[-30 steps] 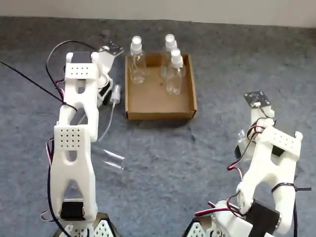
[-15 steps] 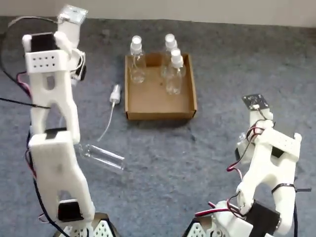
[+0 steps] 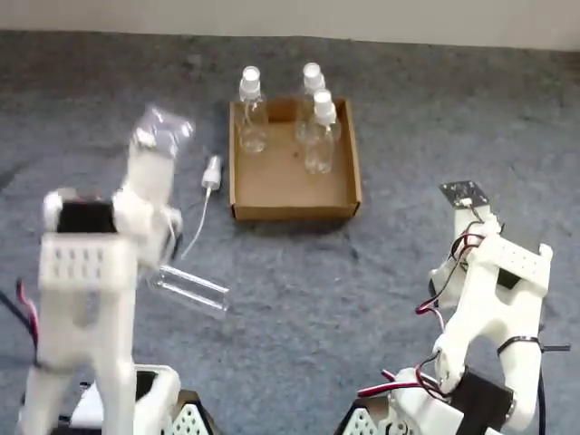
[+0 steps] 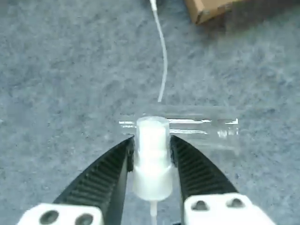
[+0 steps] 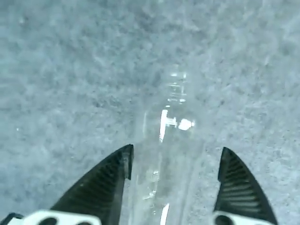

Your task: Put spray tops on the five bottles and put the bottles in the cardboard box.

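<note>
My left gripper [image 4: 151,140] is shut on a white spray top [image 4: 151,159], just above a clear uncapped bottle [image 4: 187,129] lying on the carpet. In the high view that bottle [image 3: 190,288] lies by the left arm [image 3: 136,208]. A second spray top [image 3: 211,172] with its long tube lies beside the cardboard box [image 3: 294,212]. Three capped bottles [image 3: 322,136] stand at the box's far end. My right gripper [image 5: 176,157] is opening around another clear uncapped bottle [image 5: 171,136] lying between its jaws, neck pointing away; in the high view this bottle is hidden under the right arm.
Grey carpet covers the table. The cardboard box's corner [image 4: 211,9] and the loose spray top's tube [image 4: 161,61] lie beyond the lying bottle. The near half of the box floor [image 3: 290,186] is bare. A pale wall edge runs along the far side.
The left arm lifted away from beside the box to the far left, then swung back toward the front over the lying bottle. The right arm has barely moved.
</note>
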### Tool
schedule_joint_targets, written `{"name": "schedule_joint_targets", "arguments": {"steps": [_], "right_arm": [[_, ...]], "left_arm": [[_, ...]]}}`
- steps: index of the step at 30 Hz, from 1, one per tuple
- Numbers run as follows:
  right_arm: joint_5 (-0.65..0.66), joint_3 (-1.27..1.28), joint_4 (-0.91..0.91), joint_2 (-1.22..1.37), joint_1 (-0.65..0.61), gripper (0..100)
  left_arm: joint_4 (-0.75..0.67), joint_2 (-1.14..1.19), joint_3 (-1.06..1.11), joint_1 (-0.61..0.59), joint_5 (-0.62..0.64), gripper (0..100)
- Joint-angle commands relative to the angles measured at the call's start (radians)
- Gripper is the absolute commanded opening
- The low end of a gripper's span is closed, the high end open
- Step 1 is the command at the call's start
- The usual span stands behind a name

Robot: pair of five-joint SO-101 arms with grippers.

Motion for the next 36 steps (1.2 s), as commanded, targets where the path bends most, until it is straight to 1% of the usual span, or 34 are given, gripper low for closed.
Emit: {"name": "schedule_joint_targets", "arguments": {"steps": [1, 6, 9, 11, 16, 18, 21, 23, 28, 30, 33, 35, 36], "right_arm": [[0.003, -0.018, 0.012, -0.044, -0.013, 23.2], [0.003, -0.019, 0.005, -0.036, -0.012, 23.2], [-0.002, -0.050, 0.005, -0.033, -0.013, 23.2], [-0.046, -0.081, 0.005, -0.033, -0.013, 23.2], [-0.061, -0.107, 0.013, -0.018, -0.068, 22.9], [-0.061, -0.108, 0.013, 0.022, -0.091, 22.9], [-0.061, -0.114, 0.013, 0.102, -0.090, 22.8], [-0.064, -0.114, 0.013, 0.137, -0.076, 20.1], [-0.061, -0.143, 0.015, 0.139, -0.045, 0.9], [-0.063, -0.205, 0.033, 0.117, -0.042, 0.7], [-0.066, -0.326, 0.157, 0.050, -0.056, 0.5], [-0.069, -0.410, 0.236, -0.016, -0.104, 0.5], [-0.091, -0.441, 0.257, -0.059, -0.128, 0.5]], "left_arm": [[-0.052, -0.186, 0.156, 0.091, 0.046, 0], [-0.173, -0.245, 0.269, 0.110, 0.061, 0], [-0.245, -0.245, 0.340, 0.111, 0.106, 0], [-0.275, -0.246, 0.375, 0.111, 0.112, 0], [-0.282, -0.252, 0.404, 0.105, 0.109, 0], [-0.282, -0.252, 0.404, 0.105, 0.109, 0], [-0.281, -0.252, 0.404, 0.105, 0.109, 0], [-0.281, -0.252, 0.406, 0.105, 0.109, 0], [-0.282, -0.252, 0.406, 0.107, 0.109, 0], [-0.282, -0.252, 0.406, 0.110, 0.109, 0], [-0.282, -0.252, 0.406, 0.110, 0.109, 0], [-0.284, -0.252, 0.404, 0.110, 0.110, 0], [-0.287, -0.252, 0.400, 0.110, 0.112, 0]]}}
